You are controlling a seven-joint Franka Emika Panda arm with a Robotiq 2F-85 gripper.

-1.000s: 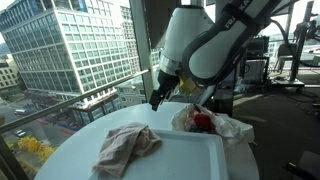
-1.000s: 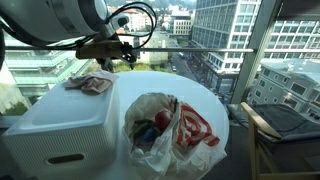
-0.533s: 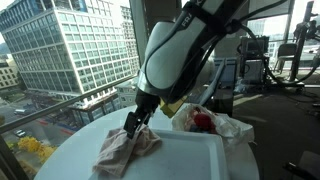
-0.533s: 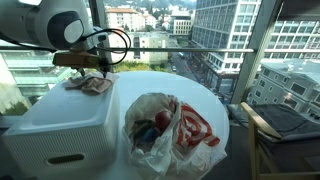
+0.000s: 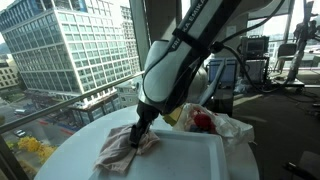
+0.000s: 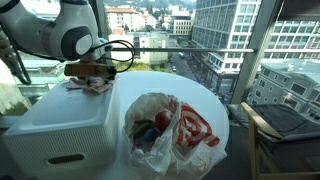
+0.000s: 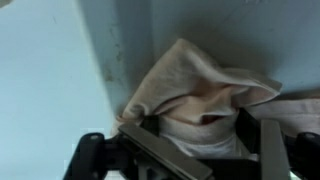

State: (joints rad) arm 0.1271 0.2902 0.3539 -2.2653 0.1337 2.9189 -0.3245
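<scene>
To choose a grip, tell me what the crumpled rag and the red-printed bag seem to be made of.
Rag: woven cloth, possibly cotton, with a matte beige-pink finish. It lies in soft, limp folds with no shine.
Bag: thin plastic film, glossy, translucent white with red print. It has sharp crinkles, and the contents show through it dimly.

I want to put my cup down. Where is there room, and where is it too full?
The white box top is bare between the cloth and its near edge. The round table is bare beyond the plastic bag, toward its far rim. It is crowded at the cloth, where the fingers straddle it.
</scene>
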